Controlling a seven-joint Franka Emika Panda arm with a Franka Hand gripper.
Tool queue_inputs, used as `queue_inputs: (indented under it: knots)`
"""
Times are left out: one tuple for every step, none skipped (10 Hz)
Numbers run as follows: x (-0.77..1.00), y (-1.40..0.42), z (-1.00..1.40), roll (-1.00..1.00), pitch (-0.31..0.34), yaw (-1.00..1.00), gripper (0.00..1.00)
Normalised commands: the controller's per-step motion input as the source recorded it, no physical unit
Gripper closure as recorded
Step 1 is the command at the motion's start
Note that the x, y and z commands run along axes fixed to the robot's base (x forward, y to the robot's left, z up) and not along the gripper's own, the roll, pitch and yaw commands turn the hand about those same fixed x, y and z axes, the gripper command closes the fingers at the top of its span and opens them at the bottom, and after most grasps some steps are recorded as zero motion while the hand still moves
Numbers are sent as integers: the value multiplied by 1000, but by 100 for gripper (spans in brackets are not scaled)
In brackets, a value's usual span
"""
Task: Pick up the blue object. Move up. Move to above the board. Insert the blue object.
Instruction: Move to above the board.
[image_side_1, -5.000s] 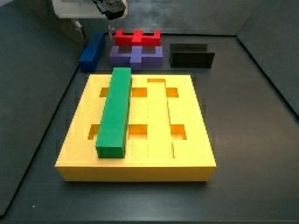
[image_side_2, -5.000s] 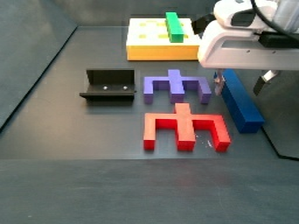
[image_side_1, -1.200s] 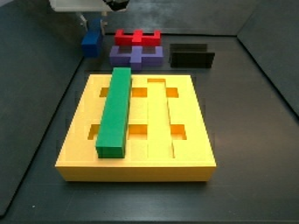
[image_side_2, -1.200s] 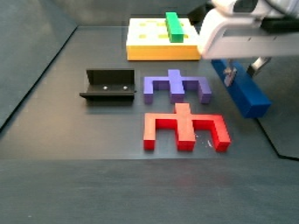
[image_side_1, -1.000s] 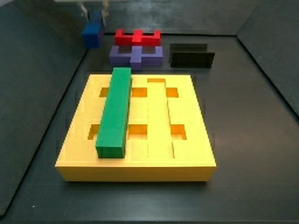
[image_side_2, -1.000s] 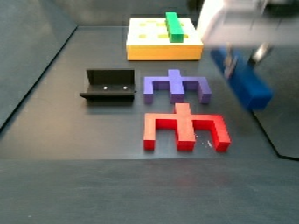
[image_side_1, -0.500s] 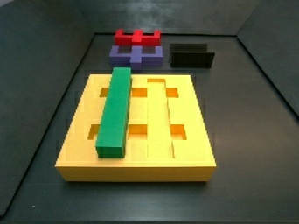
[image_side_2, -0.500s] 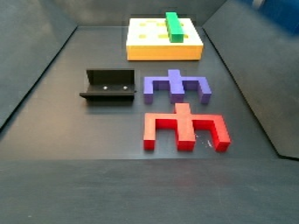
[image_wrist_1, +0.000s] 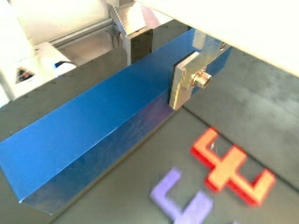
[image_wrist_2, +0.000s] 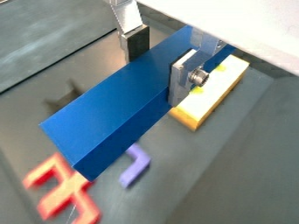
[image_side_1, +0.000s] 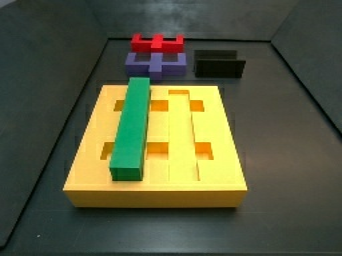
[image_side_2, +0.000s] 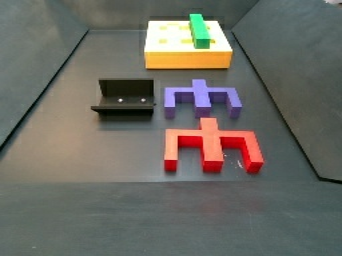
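Observation:
My gripper (image_wrist_1: 155, 66) is shut on the long dark blue object (image_wrist_1: 100, 131), held high in the air; both wrist views show it between the silver fingers (image_wrist_2: 184, 79), and it also shows in a wrist view (image_wrist_2: 122, 109). The gripper and the blue object are out of both side views. The yellow board (image_side_1: 214, 135) lies on the floor with a green bar (image_side_1: 131, 125) set in its left groove; it also shows in a side view (image_side_2: 167, 45). In a wrist view a corner of the board (image_wrist_2: 211, 96) shows far below the blue object.
A red notched block (image_side_2: 210, 146), a purple notched block (image_side_2: 201, 96) and the dark fixture (image_side_2: 124, 98) stand on the floor. In a side view they sit behind the board: red (image_side_1: 156, 44), purple (image_side_1: 155, 64), fixture (image_side_1: 221, 62).
The gripper has risen with the blue object, lifting it off the floor and out of both side views. The other pieces have not moved.

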Motion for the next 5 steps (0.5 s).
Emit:
queue_inputs:
  knots:
    - [805, -1400, 184, -30, 264, -97, 100]
    - [799, -1400, 185, 2, 224, -58, 100]
    - [799, -1400, 186, 26, 193, -27, 100]
    - [832, -1400, 194, -16, 151, -7, 100]
    - [843, -1400, 199, -1, 145, 3, 100]
